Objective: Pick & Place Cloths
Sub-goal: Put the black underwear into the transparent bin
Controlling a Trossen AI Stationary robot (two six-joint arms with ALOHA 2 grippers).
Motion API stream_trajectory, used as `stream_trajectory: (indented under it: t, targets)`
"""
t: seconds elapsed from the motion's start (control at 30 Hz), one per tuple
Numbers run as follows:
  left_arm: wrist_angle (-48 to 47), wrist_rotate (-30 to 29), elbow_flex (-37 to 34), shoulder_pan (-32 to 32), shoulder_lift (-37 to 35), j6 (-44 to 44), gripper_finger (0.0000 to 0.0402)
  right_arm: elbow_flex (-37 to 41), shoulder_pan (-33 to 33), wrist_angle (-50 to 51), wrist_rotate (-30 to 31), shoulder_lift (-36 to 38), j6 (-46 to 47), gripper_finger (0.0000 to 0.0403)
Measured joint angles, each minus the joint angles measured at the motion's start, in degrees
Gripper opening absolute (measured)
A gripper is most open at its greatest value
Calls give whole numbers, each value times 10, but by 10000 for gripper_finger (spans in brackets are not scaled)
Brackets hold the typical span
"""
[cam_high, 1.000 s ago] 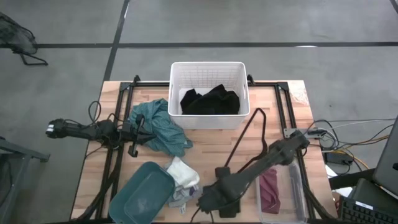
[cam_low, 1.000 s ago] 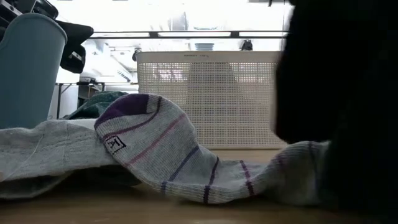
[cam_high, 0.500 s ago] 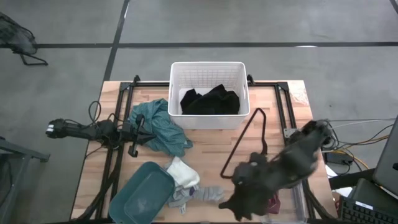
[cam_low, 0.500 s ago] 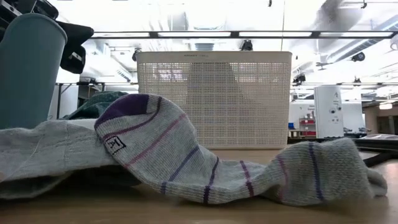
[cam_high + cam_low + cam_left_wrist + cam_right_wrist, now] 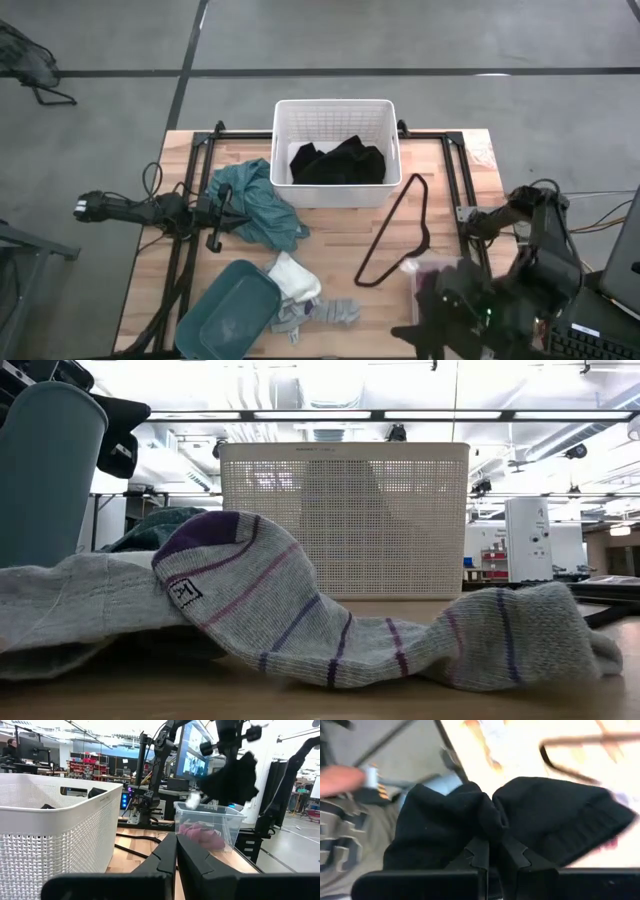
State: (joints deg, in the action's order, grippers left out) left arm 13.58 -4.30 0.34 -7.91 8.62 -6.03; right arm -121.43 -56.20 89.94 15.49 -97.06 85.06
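Note:
My right gripper (image 5: pixel 452 300) is raised over the table's front right, shut on a small black cloth (image 5: pixel 530 815). In the left wrist view that cloth (image 5: pixel 231 774) hangs above a clear bin (image 5: pixel 227 815) holding a maroon cloth (image 5: pixel 200 831). My left gripper (image 5: pixel 176 855) waits shut and level at the table's left, beside a teal cloth (image 5: pixel 255 205). A white cloth (image 5: pixel 295 278) and a grey striped sock (image 5: pixel 300 610) lie near the front edge. Another black cloth (image 5: pixel 338 163) lies in the white basket (image 5: pixel 335 110). My right gripper pinches a bunched fold near the middle of the black cloth (image 5: pixel 492 822) between its two fingers, which slant down from above. The cloth puffs out on both sides of the fingers and hangs slack, lifted clear of the table.
A teal bin (image 5: pixel 230 305) stands at the front left next to the white cloth. A black hanger (image 5: pixel 400 230) lies between the basket and the clear bin. Cables and the frame rails run along the table's left and right sides.
My right gripper has risen from the front middle of the table, by the grey sock, and swung toward the right edge while rolling its wrist. The black cloth has come up with it and hangs clear of the table. The sock stays where it was.

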Motion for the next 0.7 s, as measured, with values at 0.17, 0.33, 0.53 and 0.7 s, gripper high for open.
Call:
stream_trajectory:
  t: [0.17, 0.33, 0.53, 0.7]
  targets:
    - [0, 0, 0, 0, 0, 0, 18, 102, -33, 1, -10, 36, 74, 12]
    - [0, 0, 0, 0, 0, 0, 16, 199, -42, 1, -22, 74, 138, 12]
    - [0, 0, 0, 0, 0, 0, 18, 305, -39, 1, -74, 105, 195, 13]
    - [0, 0, 0, 0, 0, 0, 16, 368, -34, -13, -113, 116, 226, 13]
